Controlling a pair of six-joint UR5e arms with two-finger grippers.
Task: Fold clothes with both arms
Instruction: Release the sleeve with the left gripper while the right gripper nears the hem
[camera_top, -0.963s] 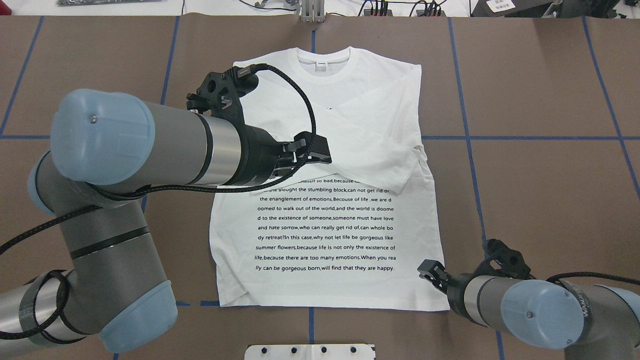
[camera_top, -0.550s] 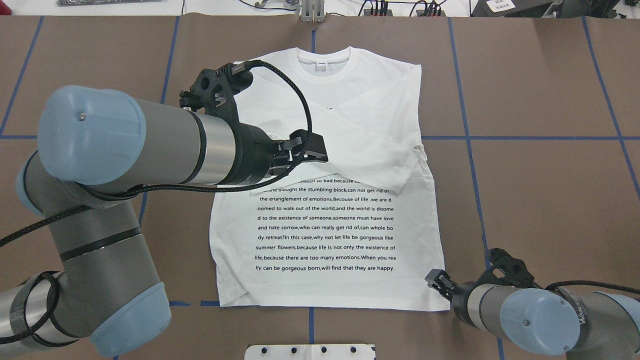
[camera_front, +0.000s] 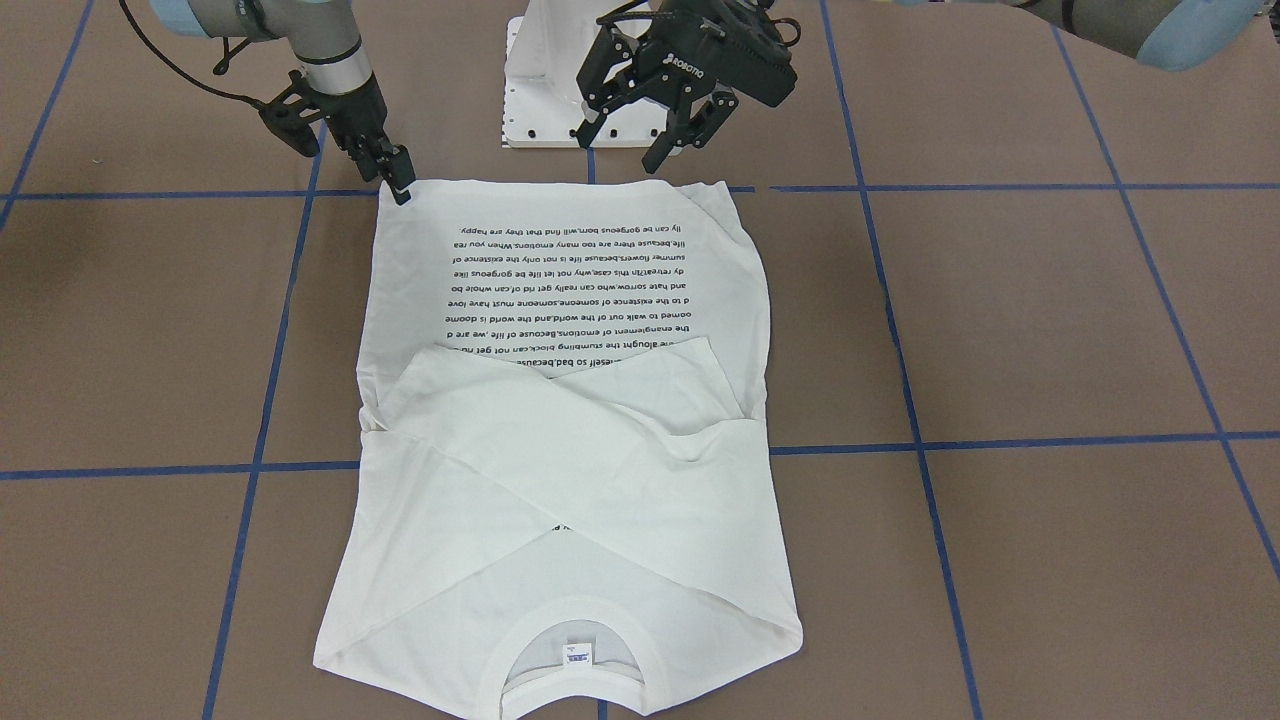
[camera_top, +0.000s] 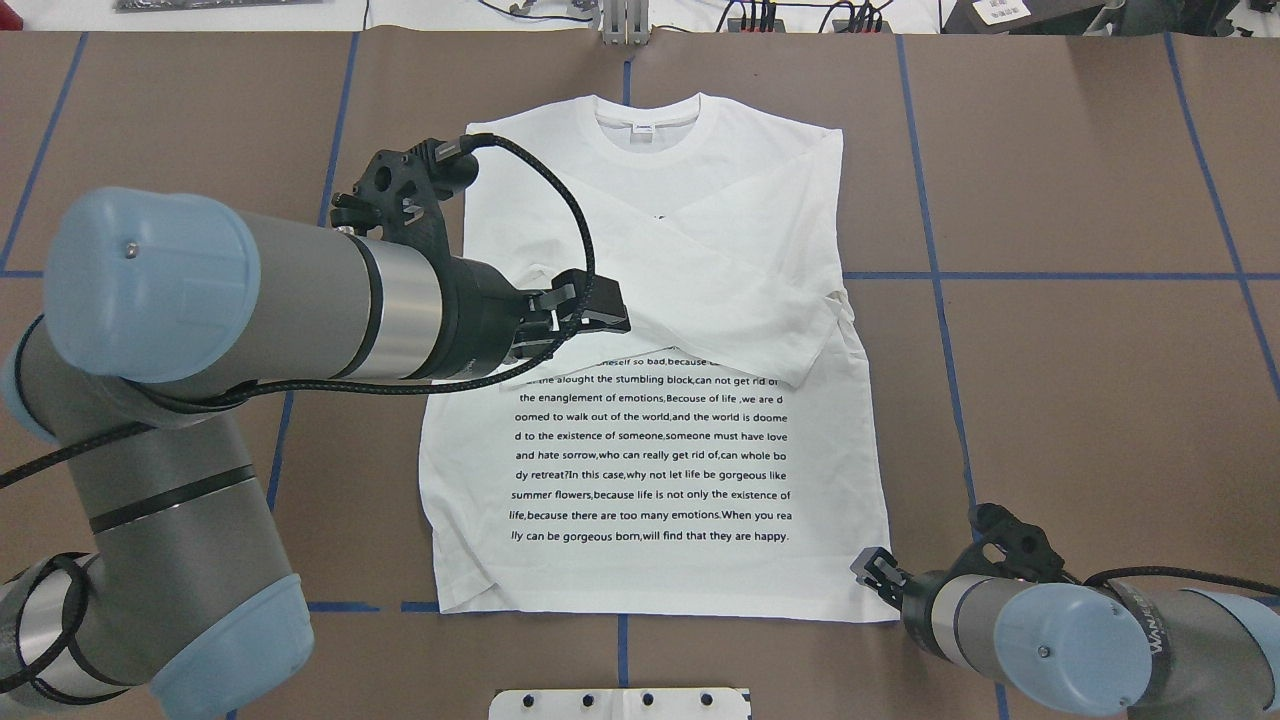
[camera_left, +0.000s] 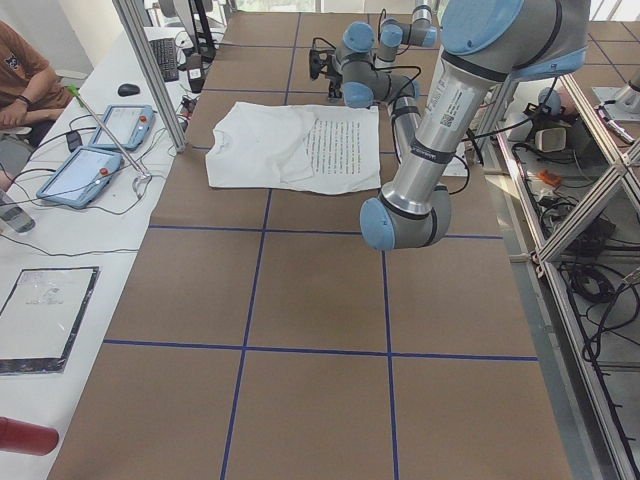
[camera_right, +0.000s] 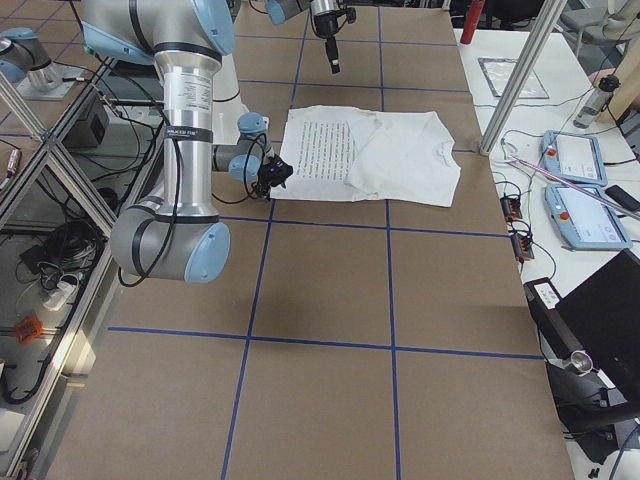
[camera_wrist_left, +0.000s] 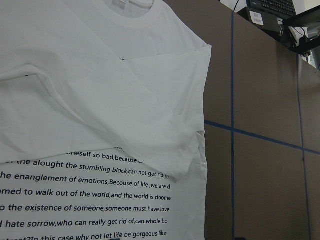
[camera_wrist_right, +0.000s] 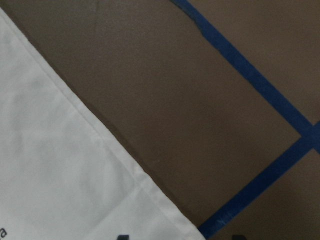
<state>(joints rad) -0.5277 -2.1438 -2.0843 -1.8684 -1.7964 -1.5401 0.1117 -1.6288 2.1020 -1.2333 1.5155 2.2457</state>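
The white shirt (camera_top: 650, 450) lies flat on the brown table, printed text up, collar at the far side, both sleeves folded across the chest. It also shows in the front-facing view (camera_front: 560, 420). My bulky left gripper (camera_top: 600, 312) hovers above the shirt's left chest area, open and empty; its fingers stand spread in the front-facing view (camera_front: 650, 135). My slim right gripper (camera_top: 866, 566) is low at the shirt's near right hem corner, open, right at the cloth edge (camera_front: 398, 185). The right wrist view shows that hem edge (camera_wrist_right: 50, 165) on bare table.
The white pedestal base (camera_top: 620, 703) sits at the near table edge, just before the hem. Blue tape lines (camera_top: 940, 300) cross the brown table. Tablets (camera_left: 95, 150) and a metal post (camera_left: 150, 70) stand on the operators' side.
My left arm has drawn back to the left, its gripper shifting left over the shirt. My right gripper has moved nearer to me, down to the hem corner.
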